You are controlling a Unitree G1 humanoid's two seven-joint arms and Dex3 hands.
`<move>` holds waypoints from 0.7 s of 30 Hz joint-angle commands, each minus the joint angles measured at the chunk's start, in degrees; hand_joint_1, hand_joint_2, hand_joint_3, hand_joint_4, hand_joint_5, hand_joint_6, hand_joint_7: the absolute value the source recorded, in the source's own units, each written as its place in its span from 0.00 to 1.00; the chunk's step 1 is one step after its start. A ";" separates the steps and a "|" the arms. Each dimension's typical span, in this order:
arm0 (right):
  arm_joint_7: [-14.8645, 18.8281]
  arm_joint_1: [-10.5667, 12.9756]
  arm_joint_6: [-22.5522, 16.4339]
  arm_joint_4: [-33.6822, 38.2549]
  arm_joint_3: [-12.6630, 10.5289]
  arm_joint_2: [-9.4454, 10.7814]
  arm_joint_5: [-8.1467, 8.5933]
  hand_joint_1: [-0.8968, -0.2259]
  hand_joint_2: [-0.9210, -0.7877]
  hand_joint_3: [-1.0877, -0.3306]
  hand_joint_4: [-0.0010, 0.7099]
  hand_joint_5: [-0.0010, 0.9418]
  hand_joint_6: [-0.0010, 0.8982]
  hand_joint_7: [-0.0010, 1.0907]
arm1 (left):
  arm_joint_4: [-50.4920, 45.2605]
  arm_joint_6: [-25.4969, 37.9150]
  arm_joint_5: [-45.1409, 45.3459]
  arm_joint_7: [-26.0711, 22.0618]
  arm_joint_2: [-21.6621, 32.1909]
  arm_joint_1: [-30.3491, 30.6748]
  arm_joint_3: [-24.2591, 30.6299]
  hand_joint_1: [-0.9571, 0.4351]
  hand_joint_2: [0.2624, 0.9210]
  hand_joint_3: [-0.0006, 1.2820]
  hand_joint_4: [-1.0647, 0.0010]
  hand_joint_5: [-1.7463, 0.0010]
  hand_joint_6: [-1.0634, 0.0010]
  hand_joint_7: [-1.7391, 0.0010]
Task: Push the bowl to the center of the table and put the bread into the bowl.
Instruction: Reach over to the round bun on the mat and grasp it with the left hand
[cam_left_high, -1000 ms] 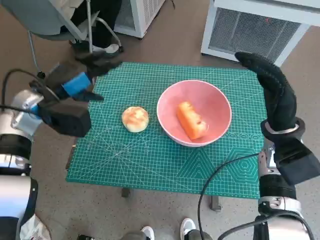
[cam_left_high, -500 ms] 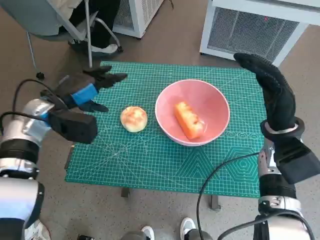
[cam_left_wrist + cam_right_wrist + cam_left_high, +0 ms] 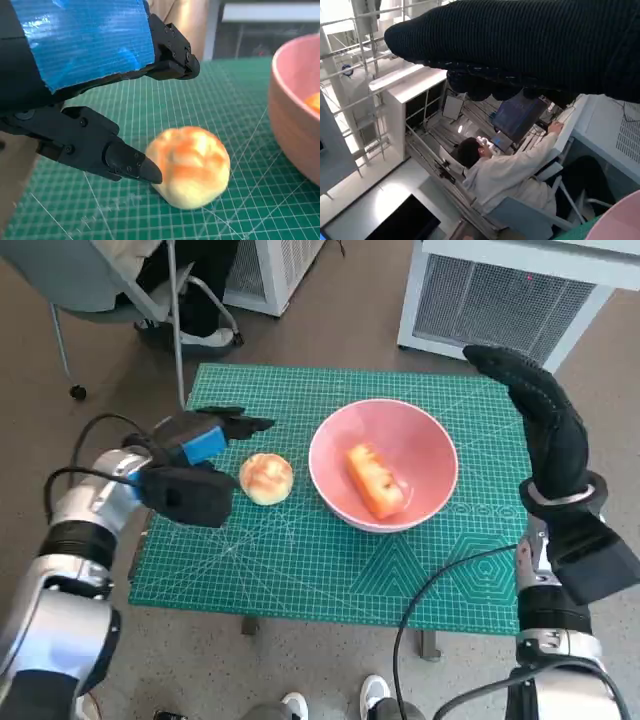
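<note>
Left hand (image 3: 200, 445), fingers apart, is just left of the bun (image 3: 267, 478) just beside the bowl (image 3: 384, 465); right hand (image 3: 540, 420), spread, holds nothing beyond the bowl

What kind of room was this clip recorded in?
Most likely a robotics lab or workshop rather than a home. A green cutting mat covers the small table, white vented equipment cabinets stand behind it, and a person sits at a computer monitor nearby.
</note>
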 commanded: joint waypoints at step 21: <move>1.11 1.41 -0.21 -0.26 -0.11 -0.24 0.51 0.24 0.00 0.40 0.33 0.00 0.31 0.00 | 2.91 10.36 0.93 -2.46 -7.51 -0.53 -1.67 0.60 0.90 0.01 0.55 0.97 0.47 0.96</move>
